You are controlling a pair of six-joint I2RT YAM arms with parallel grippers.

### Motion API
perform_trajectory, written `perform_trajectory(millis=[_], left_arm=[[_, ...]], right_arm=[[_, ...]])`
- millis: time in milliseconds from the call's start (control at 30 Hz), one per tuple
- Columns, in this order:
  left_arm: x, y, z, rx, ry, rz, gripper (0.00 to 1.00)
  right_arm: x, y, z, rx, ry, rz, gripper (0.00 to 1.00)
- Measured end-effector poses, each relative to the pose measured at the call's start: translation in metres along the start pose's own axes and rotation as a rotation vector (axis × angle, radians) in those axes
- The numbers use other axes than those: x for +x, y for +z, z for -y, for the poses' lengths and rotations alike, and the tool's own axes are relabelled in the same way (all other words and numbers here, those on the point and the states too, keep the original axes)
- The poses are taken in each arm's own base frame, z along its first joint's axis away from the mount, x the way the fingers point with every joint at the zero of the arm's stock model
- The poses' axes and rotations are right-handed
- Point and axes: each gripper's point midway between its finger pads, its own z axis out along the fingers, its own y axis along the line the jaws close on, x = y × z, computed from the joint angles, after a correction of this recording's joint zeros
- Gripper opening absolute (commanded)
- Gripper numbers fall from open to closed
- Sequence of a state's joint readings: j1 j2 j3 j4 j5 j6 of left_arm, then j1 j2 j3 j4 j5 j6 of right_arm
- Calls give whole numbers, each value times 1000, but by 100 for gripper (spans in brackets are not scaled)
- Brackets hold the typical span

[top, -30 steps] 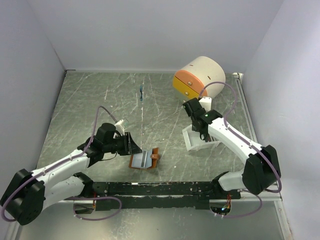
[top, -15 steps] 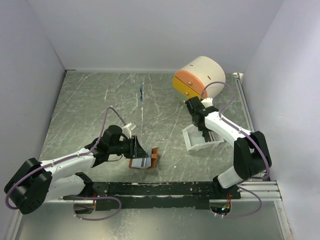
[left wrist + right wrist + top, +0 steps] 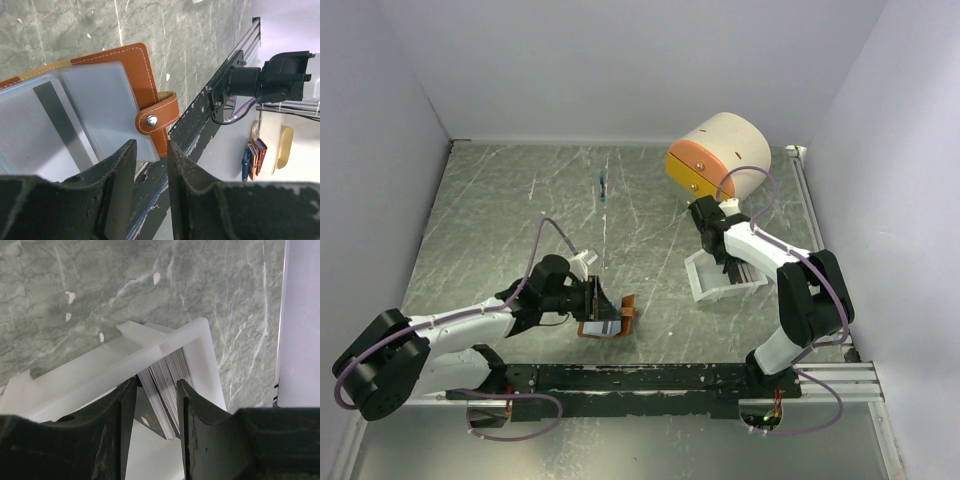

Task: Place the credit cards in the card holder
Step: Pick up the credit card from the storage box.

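By the near rail (image 3: pixel 650 378), wallet (image 3: pixel 145 75) is lying open, inside up. Left gripper (image 3: pixel 150 145) is hovering just over its edge, jaws slightly parted, nothing between them. Further back, right gripper (image 3: pixel 156 382) is straddling the cards (image 3: pixel 162 385) standing in the white tray (image 3: pixel 165 340) (can't tell if it's squeezing). Drawer box (image 3: pixel 720 150) is sitting beyond.

Card holder (image 3: pixel 145 75): brown leather, smooth, pale stitching. Snap stud (image 3: pixel 151 120): bright polished metal. Inner pockets (image 3: pixel 100 100): pale, semi-glossy plastic. Surface (image 3: pixel 200 30): grey-green marbled, scratched, slight sheen. Tray (image 3: pixel 200 355): white matt plastic. Credit cards (image 3: pixel 162 390): thin, grey, smooth-edged. Fingers (image 3: pixel 75 210): black, matt, grainy.
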State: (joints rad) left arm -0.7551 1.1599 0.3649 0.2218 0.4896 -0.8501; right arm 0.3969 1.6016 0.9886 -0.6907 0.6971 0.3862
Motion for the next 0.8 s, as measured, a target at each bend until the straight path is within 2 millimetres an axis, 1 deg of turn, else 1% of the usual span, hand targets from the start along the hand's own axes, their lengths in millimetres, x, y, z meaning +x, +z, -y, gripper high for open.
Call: perform_trajectory(millis=[167, 267, 467, 633, 800], left_arm=[[0, 0, -3, -10, -6, 9, 41], [-1, 1, -3, -11, -6, 12, 41], [-1, -1, -3, -11, -3, 20, 40], [-4, -3, -1, -10, 5, 42, 41], [-3, -4, -2, -13, 0, 41, 40]], right_arm=[[-1, 1, -2, -13, -4, 3, 39], [1, 4, -2, -1, -16, -9, 38], [4, 9, 1, 39, -35, -17, 32], [3, 9, 2, 45, -36, -14, 29], [3, 9, 4, 53, -43, -11, 28]])
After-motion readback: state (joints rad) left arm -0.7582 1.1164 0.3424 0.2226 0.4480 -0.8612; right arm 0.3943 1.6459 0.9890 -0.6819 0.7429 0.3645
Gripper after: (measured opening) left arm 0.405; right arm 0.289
